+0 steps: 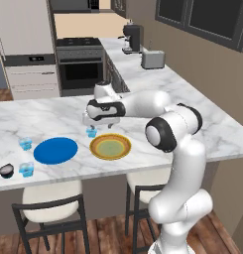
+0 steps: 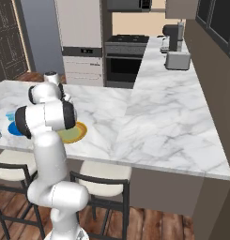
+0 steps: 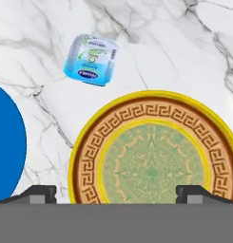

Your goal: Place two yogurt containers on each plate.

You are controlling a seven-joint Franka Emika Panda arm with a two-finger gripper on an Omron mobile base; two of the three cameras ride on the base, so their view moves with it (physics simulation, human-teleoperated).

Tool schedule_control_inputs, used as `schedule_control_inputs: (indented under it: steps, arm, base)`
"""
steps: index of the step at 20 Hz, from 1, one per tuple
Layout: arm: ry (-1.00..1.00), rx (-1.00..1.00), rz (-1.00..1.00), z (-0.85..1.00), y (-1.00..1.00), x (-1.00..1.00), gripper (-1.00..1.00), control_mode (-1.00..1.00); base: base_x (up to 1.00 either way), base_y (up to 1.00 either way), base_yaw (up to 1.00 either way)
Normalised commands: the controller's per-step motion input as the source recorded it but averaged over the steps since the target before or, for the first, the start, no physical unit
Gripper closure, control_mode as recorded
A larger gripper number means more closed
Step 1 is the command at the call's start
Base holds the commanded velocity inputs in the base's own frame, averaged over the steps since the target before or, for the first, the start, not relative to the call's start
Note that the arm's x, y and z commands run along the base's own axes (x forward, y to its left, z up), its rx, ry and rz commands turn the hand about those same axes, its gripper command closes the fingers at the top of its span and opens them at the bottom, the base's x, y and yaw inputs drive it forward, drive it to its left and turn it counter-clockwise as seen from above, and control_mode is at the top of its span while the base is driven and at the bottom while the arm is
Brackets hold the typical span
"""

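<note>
Hovering wide-spread gripper above yellow-rimmed plate; upright pale blue yogurt cup beside it, lid up.

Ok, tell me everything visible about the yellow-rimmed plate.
The yellow-rimmed plate is round, with a bright golden edge, a brown band of key-pattern ornament, an inner yellow ring and a pale green patterned centre. It looks like glazed ceramic. It lies flat on the marble counter, nothing on it, beside the blue plate without touching. A pale blue yogurt cup sits on the counter just beyond its rim. The open gripper hangs above it.
</note>
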Motion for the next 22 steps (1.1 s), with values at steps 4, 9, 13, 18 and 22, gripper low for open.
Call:
schedule_control_inputs:
  steps: [4,9,13,18,22]
  arm:
    - [0.00,0.00,-0.06,-0.31,0.26,0.40,-1.00,-1.00]
    - [0.00,0.00,-0.19,-0.21,0.13,0.28,-1.00,-1.00]
    - [0.00,0.00,-0.18,-0.09,0.00,0.34,-1.00,-1.00]
    - [0.01,0.00,-0.08,-0.19,0.00,0.21,-1.00,-1.00]
    - [0.02,0.00,0.00,-0.16,0.10,0.25,-1.00,-1.00]
  base:
    - [0.00,0.00,0.00]
    - [0.00,0.00,0.00]
    - [0.00,0.00,0.00]
    - [0.00,0.00,0.00]
    - [0.00,0.00,0.00]
